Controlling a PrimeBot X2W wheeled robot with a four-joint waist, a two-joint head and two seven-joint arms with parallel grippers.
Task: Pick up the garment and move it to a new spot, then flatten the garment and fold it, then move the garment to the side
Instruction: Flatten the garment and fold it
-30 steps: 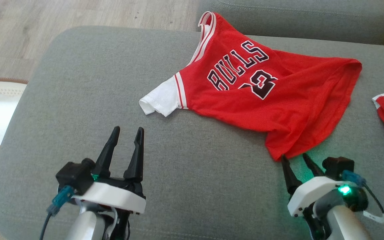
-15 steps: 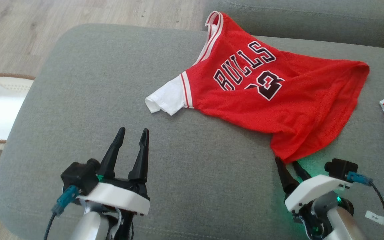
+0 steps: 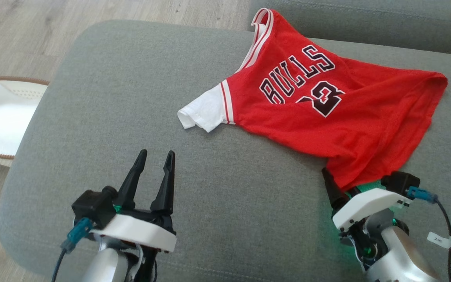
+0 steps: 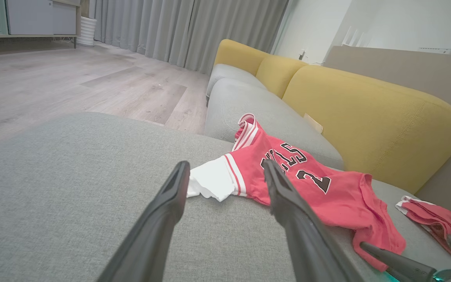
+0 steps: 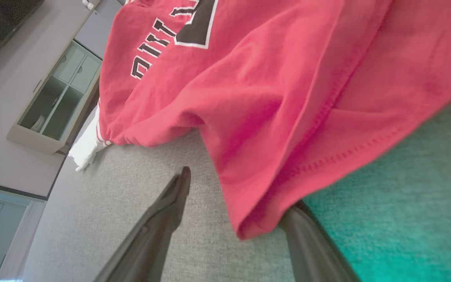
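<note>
While the right gripper point(image 3: 337, 181) stands open astride the jersey's point(image 3: 327, 113) near hem corner point(image 5: 249, 225), one finger bare on the cushion point(image 3: 131, 98) and the other partly hidden by the cloth, it should probably push in deeper before closing, so that it pinches both layers rather than the thin edge alone. The left gripper point(image 3: 157, 153), also open and empty, hovers short of the white sleeve point(image 3: 204, 113); a second hold there would likely lift the rumpled jersey evenly.
</note>
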